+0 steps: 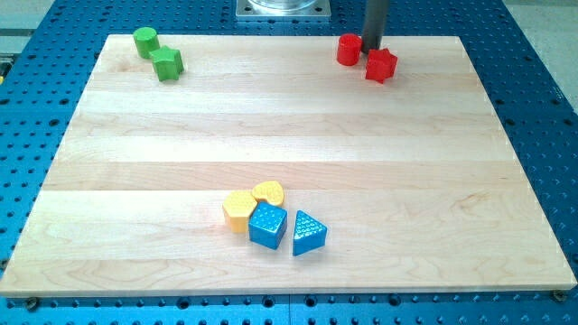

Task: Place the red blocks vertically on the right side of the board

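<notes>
A red cylinder block (349, 49) and a red star-shaped block (381, 65) sit close together at the view's top, right of centre, on the wooden board (289, 135). My tip (373, 50) comes down between them, just right of the cylinder and just above-left of the star, close to both.
Two green blocks, a cylinder (145, 41) and a blocky one (168, 64), sit at the top left. Near the bottom centre is a cluster: two yellow blocks (239, 210) (268, 192), a blue cube (267, 226) and a blue triangle (308, 233). A blue pegboard (542, 108) surrounds the board.
</notes>
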You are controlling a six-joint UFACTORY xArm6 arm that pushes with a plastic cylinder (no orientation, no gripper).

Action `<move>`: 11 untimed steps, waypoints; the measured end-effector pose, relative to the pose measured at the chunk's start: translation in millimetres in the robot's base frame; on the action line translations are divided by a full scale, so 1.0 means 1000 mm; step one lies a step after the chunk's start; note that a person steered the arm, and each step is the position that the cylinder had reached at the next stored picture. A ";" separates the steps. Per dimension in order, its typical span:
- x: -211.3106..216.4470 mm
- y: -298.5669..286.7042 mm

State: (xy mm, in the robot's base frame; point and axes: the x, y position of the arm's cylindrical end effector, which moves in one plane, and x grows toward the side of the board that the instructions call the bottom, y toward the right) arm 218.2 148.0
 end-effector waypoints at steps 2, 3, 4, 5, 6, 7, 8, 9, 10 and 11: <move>-0.020 -0.032; 0.007 -0.025; 0.036 0.014; 0.048 0.034; 0.112 -0.020; 0.101 -0.056; 0.139 -0.066; 0.196 -0.104; 0.221 -0.078; 0.170 -0.078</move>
